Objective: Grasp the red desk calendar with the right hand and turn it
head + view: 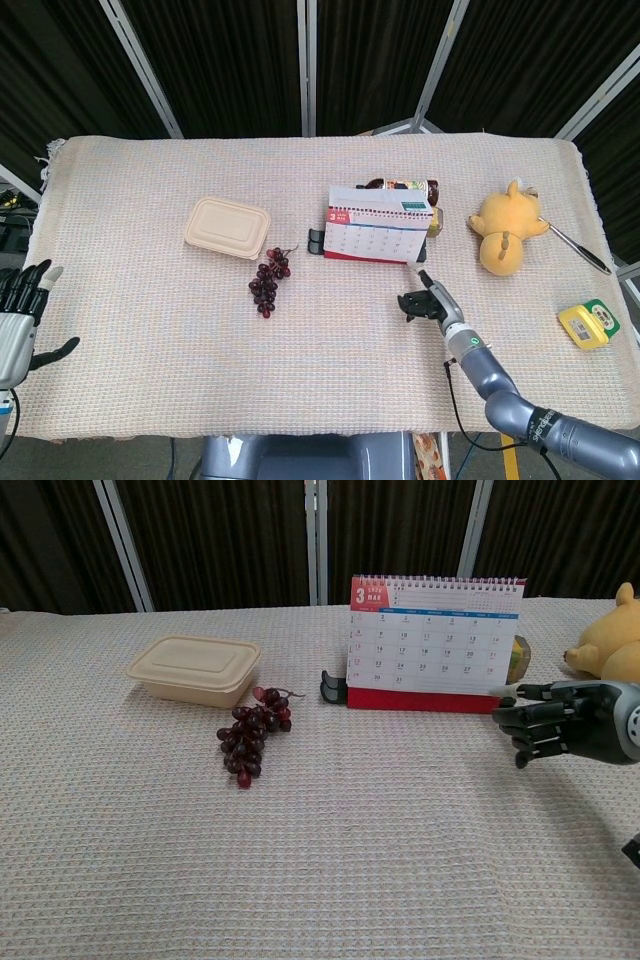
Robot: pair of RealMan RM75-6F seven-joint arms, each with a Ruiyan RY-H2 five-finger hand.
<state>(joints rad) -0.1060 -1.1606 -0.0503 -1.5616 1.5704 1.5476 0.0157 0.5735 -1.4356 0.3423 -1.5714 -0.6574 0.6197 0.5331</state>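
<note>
The right hand (pixel 545 720), fingers loosely curled and empty, partly hides the red desk calendar (pixel 433 645) corner.

The red desk calendar (pixel 434 644) shows a white "3" at its top-left corner.

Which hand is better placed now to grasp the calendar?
The right hand: it is next to the calendar's lower corner, fingers apart. The left hand sits at the left table edge.
</note>
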